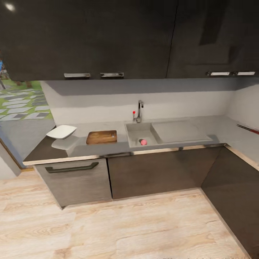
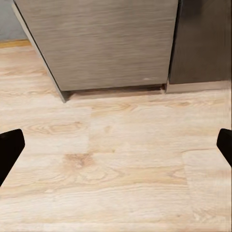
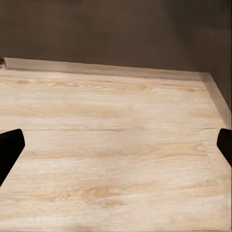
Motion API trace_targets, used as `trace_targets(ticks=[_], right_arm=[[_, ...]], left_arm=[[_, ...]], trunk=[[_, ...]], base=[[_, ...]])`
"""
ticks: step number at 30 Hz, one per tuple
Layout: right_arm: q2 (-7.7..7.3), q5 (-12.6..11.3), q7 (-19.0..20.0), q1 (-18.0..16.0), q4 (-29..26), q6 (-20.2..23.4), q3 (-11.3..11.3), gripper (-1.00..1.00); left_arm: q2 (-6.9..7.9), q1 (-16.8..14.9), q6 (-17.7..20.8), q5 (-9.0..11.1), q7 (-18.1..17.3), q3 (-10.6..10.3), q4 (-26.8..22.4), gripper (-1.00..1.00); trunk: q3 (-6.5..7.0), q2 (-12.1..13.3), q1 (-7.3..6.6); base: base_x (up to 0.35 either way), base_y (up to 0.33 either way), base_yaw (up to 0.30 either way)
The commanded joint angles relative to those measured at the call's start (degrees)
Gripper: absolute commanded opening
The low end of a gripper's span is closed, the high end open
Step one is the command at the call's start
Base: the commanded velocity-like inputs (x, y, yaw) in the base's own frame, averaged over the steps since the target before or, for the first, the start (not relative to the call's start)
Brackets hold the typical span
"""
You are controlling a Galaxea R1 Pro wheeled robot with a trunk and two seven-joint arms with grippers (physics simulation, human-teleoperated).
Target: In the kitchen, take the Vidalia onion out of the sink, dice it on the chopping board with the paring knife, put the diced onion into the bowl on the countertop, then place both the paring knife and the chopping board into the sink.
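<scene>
In the head view the sink (image 1: 180,132) is set into the grey countertop (image 1: 39,151), with the chrome tap (image 1: 139,110) behind it. A small pinkish onion (image 1: 144,142) lies in the basin beside the drain. Left of the sink the brown chopping board (image 1: 101,137) lies flat, and the white bowl (image 1: 62,131) stands further left. I can make out the paring knife at the right edge. In the left wrist view my left gripper (image 2: 116,150) is open above the wood floor, its dark fingertips (image 2: 8,147) far apart. My right gripper (image 3: 116,150) is open too, holding nothing.
Dark cabinets (image 1: 86,36) hang above the counter, and a drawer with a dark bar handle (image 1: 72,168) sits under the bowl. The counter turns a corner at the right, where the red-handled paring knife lies. Light wood floor (image 1: 126,230) stretches between me and the cabinets.
</scene>
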Motion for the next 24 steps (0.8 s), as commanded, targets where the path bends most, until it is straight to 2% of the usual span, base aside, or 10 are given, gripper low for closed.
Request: trace_targets(ticks=[1,24], right_arm=[[0.02,0.61,-0.4,-0.04,0.01,-0.05,-0.28,1.0],[0.02,0.61,-0.32,-0.04,0.06,-0.05,-0.19,1.0]], left_arm=[[0.03,0.02,-0.05,-0.01,0.22,-0.08,-0.08,1.0],[0.03,0.02,0.02,-0.01,0.25,0.01,-0.07,1.0]], trunk=[[-0.06,-0.12,0.04],[1.09,-0.12,0.04]], base=[[0.0,-0.303,-0.217],[0.005,-0.298,-0.177]])
